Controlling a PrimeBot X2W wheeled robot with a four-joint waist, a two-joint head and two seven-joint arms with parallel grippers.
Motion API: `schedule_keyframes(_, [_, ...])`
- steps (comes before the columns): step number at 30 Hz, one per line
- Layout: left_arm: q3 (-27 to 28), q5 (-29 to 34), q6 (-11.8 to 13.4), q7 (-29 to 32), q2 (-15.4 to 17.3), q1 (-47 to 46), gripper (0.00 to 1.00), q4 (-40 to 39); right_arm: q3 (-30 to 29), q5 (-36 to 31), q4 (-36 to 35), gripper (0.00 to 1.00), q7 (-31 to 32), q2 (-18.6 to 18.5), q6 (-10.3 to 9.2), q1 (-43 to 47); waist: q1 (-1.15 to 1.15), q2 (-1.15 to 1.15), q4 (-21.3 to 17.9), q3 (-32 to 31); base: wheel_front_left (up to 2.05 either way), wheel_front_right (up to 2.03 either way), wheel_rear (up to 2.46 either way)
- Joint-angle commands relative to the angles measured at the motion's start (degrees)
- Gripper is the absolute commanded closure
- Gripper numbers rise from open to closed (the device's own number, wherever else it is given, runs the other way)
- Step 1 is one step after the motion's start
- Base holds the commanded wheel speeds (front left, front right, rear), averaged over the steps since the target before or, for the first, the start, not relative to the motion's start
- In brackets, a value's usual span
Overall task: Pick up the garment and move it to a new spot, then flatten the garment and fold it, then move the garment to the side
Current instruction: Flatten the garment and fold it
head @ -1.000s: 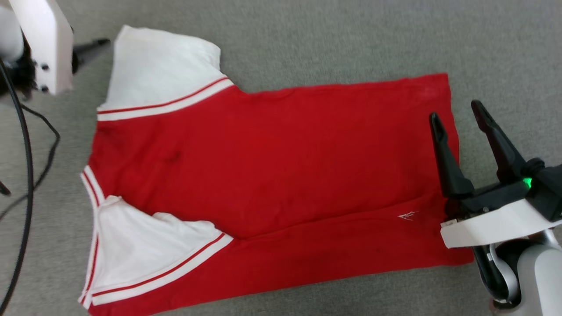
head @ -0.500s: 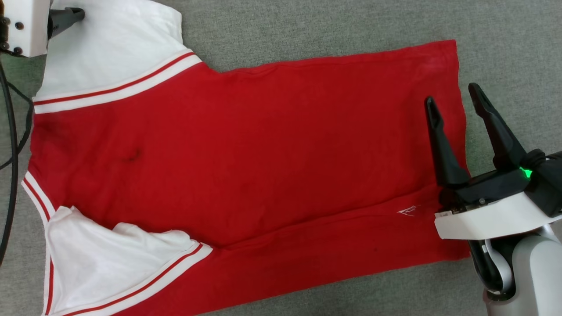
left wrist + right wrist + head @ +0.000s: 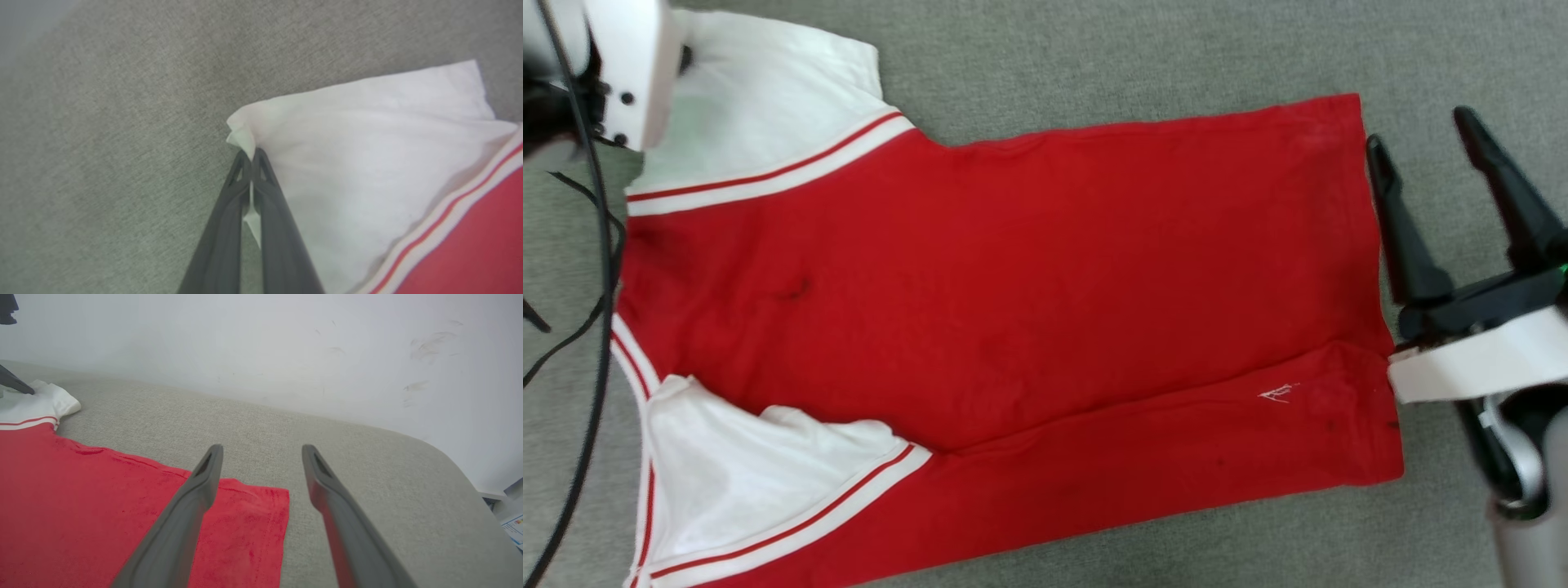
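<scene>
Garment (image 3: 1045, 286) carries tiny white logo (image 3: 1278, 394), unreadable; left claw (image 3: 251, 153) pinches its white sleeve (image 3: 367, 143), right claw (image 3: 1419, 126) gapes wide.

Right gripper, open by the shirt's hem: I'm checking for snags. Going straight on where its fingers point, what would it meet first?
Probably the bare grey surface just past the garment corner, not the fabric; the white wall lies beyond. Depth is hard to judge.

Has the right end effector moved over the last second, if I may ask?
Yes. Against the hem of the T-shirt, the right end effector has shifted right: one finger, earlier over the red fabric, now stands just past the hem.
</scene>
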Motion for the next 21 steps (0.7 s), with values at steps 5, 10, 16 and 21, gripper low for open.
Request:
schedule_keyframes(5, [-1.3,-1.6,0.0,-5.1,-1.6,0.9,1.00,-2.4,0.7,3.4,0.1,0.00,10.8,-8.6,-0.05,-5.6,-0.01,0.00,3.1,-4.1,0.00,0.00,0.00])
schedule_keyframes(10, [-3.5,-2.5,0.0,-7.8,-1.4,1.1,1.00,-5.6,4.3,10.7,4.2,0.00,25.4,-17.1,-0.05,-11.4,-0.01,0.00,4.9,-5.5,0.00,0.00,0.00])
schedule_keyframes(16, [-6.0,-3.4,0.0,-9.5,-1.3,0.4,1.00,-9.0,8.6,19.4,10.4,0.00,42.7,-23.5,-0.05,-18.2,-0.01,0.00,7.0,-5.5,0.00,0.00,0.00])
schedule_keyframes(21, [-7.4,-3.7,0.0,-10.6,-1.5,-1.1,1.00,-10.6,10.9,21.8,15.8,0.00,51.0,-25.1,-0.05,-22.4,-0.01,0.00,8.4,-4.3,0.00,0.00,0.00])
